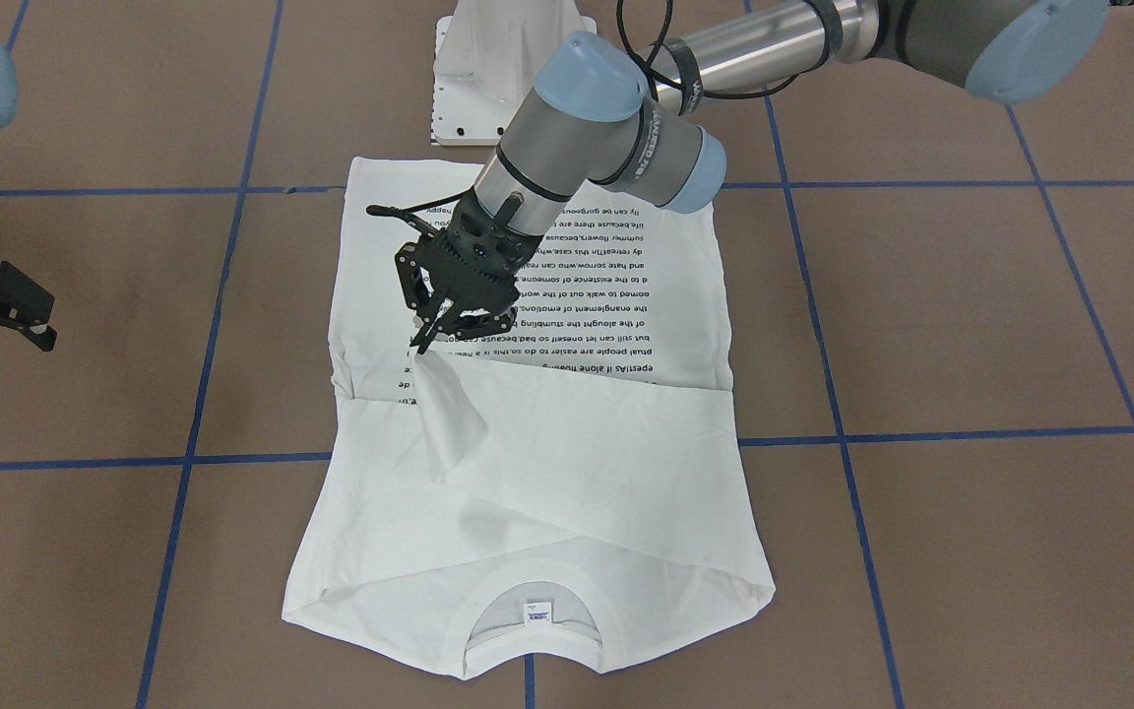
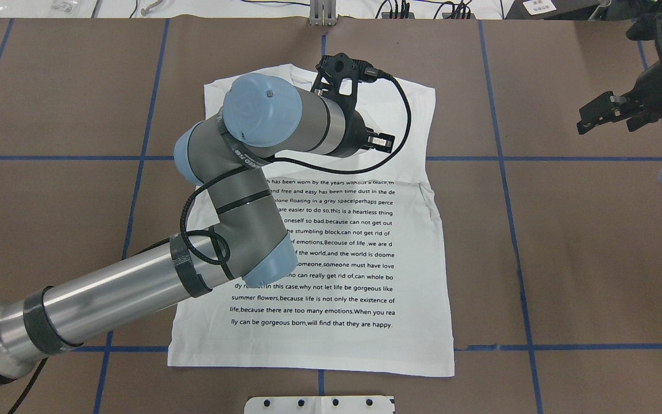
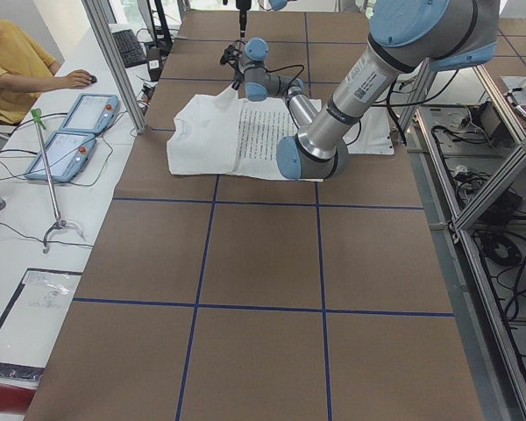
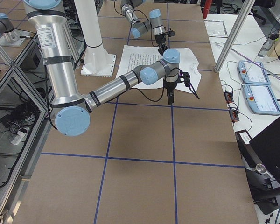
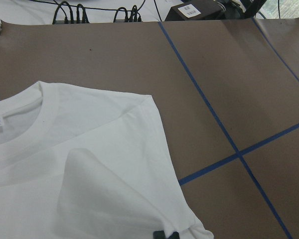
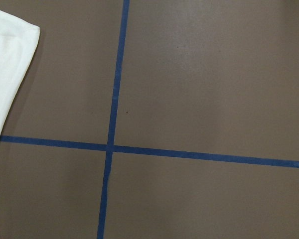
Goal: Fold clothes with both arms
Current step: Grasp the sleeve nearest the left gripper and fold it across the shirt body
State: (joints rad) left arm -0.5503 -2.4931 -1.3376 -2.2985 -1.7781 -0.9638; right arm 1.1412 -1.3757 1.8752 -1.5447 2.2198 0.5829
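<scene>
Status: white short-sleeved T-shirt (image 1: 577, 463) with a block of black text lies flat, print up, mid brown table (image 1: 971, 325) with a blue tape grid, collar end away from the robot; left gripper (image 1: 424, 343) is over the chest, fingers pinched together on a loose white sleeve flap (image 1: 451, 418) lifted off the body. Right gripper (image 1: 8, 305) hangs well off to the side, touching nothing; its fingers are apart. Progress looks early to me: sleeves seem tucked across the chest, but the body lies at full length and width, so side folds and halving are left.
</scene>
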